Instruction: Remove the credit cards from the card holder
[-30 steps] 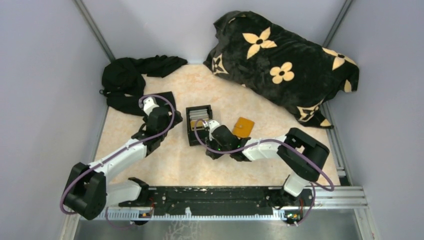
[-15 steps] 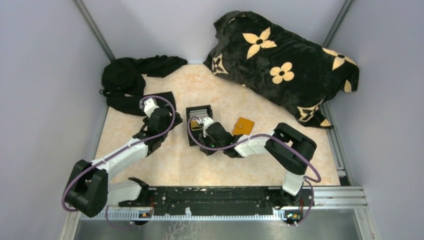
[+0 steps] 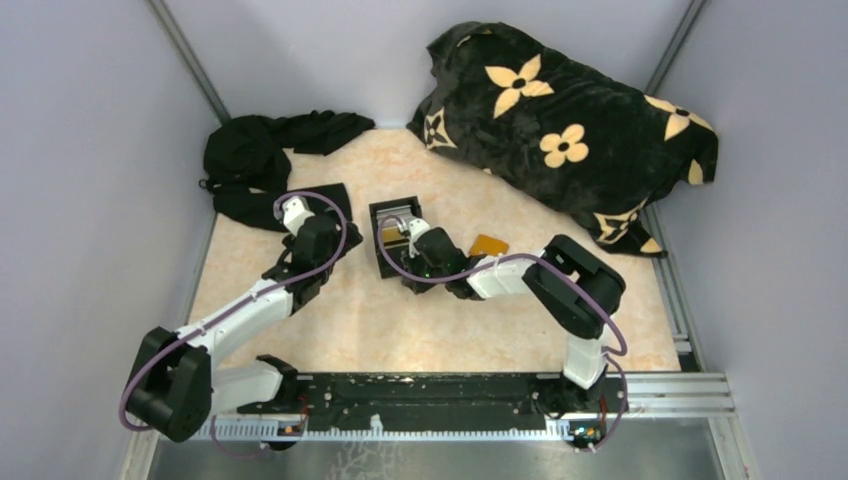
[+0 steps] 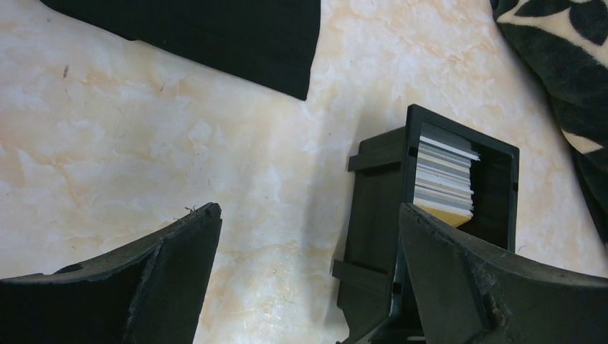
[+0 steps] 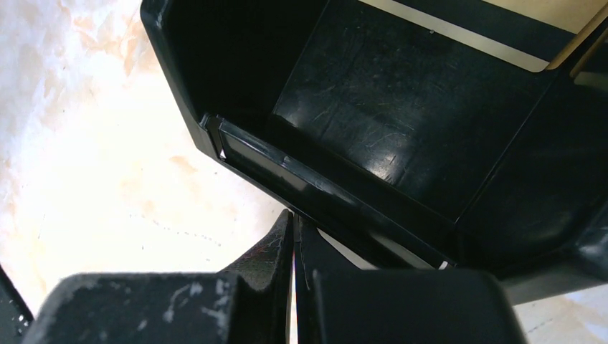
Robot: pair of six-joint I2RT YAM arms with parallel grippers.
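Note:
The orange card holder (image 3: 488, 244) lies flat on the table, right of the black open-topped box (image 3: 383, 212), partly hidden by my right arm. Grey and light-blue credit cards (image 4: 443, 172) stand stacked in the box, with a tan card (image 4: 446, 212) at the near end, which also shows in the top view (image 3: 390, 235). My right gripper (image 3: 407, 250) is shut, its tips (image 5: 295, 231) at the box's near wall (image 5: 287, 172). Only a thin bright slit shows between the pads. My left gripper (image 4: 308, 208) is open and empty, low over the table left of the box.
A flat black cloth (image 4: 215, 36) lies just beyond the left gripper. A bundled black garment (image 3: 250, 155) sits at the far left. A black flowered blanket (image 3: 570, 130) fills the far right. Grey walls close in both sides.
My right gripper has moved left and away from me, from the box's near right corner to its near wall. The box has shifted slightly farther. The left arm has barely moved.

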